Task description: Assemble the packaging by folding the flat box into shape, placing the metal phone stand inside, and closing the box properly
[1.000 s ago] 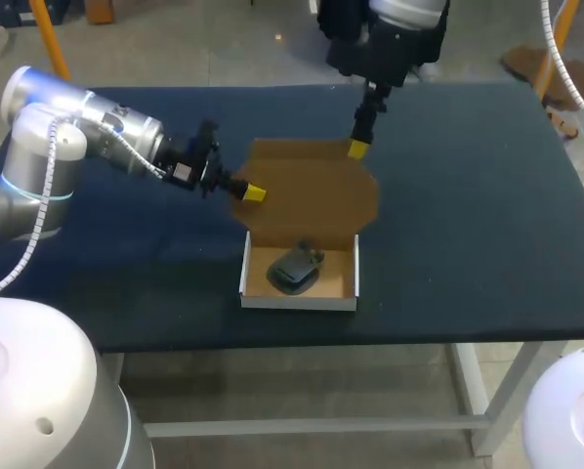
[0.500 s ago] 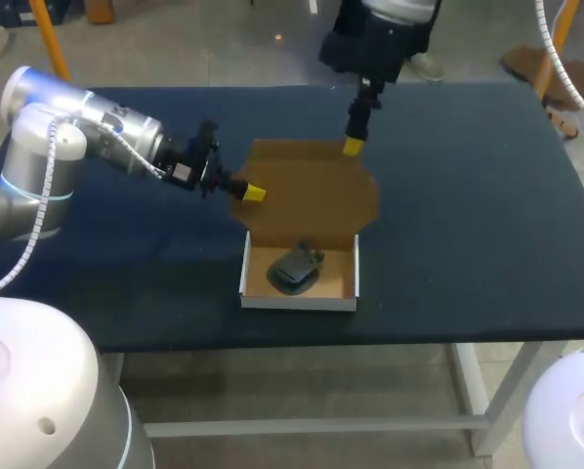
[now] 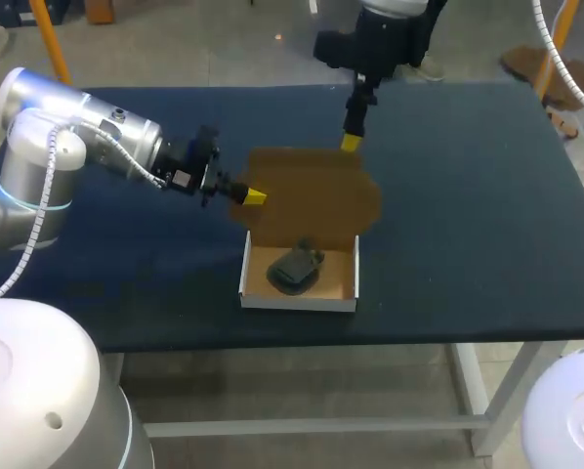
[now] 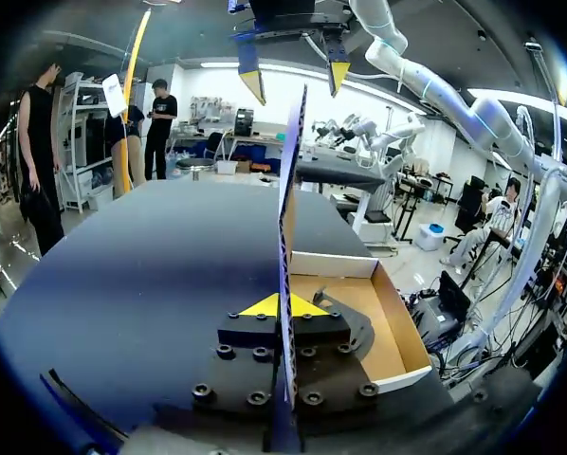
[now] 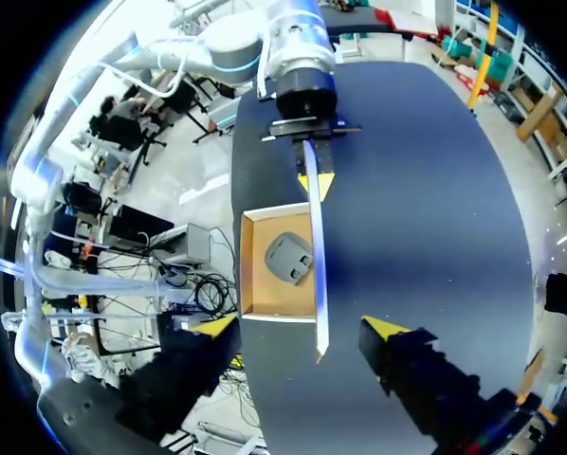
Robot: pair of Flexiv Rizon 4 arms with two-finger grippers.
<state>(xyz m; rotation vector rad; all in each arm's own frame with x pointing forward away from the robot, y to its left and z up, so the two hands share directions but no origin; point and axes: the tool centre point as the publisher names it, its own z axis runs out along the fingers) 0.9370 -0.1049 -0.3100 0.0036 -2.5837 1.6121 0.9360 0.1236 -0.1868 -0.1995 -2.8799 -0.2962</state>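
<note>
Left fingers (image 3: 256,196) clamp the left edge of the upright lid (image 3: 312,195); right fingers (image 3: 350,143) hang spread wide above it, touching nothing; the phone stand (image 3: 294,269) lies in the box (image 3: 298,300)

The tray (image 3: 299,299) is open from above, with only the phone stand (image 3: 293,270) lying in its middle. Behind it the upright lid (image 3: 316,195) walls off the back. The left gripper (image 3: 254,197) is clamped on its left edge, and the right gripper (image 3: 350,143) hangs spread just over its top edge.
</note>
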